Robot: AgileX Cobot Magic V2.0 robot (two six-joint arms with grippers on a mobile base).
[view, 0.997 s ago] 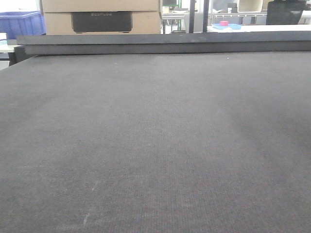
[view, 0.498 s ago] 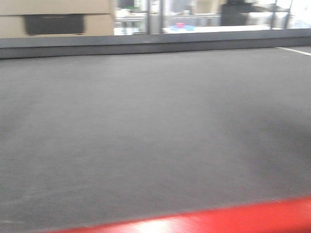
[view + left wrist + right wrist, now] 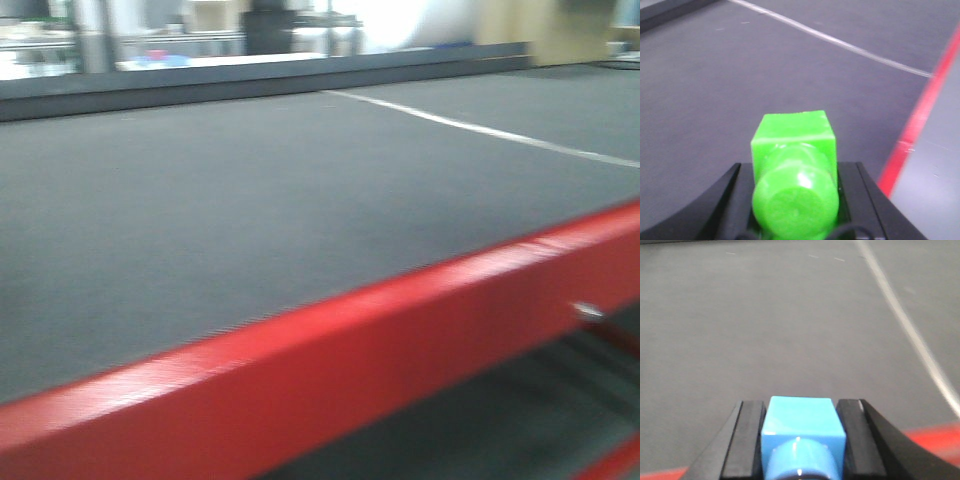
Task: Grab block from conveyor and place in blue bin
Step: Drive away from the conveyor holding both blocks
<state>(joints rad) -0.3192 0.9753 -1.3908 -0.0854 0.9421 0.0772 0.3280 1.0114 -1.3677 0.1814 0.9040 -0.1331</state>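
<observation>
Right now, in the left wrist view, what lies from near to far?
Left gripper, shut on the small bright green block → wide dark grey woven conveyor belt → thin white line across it.

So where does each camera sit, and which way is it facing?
Front view: low beside the conveyor, looking across it over the red rail; no robot part shows.
Left wrist: behind the left claw, looking forward and down at the conveyor; the claw grips the green block.
Right wrist: behind the right claw, facing likewise; it grips a blue block.
Shared: all three show the white line and red rail.
</observation>
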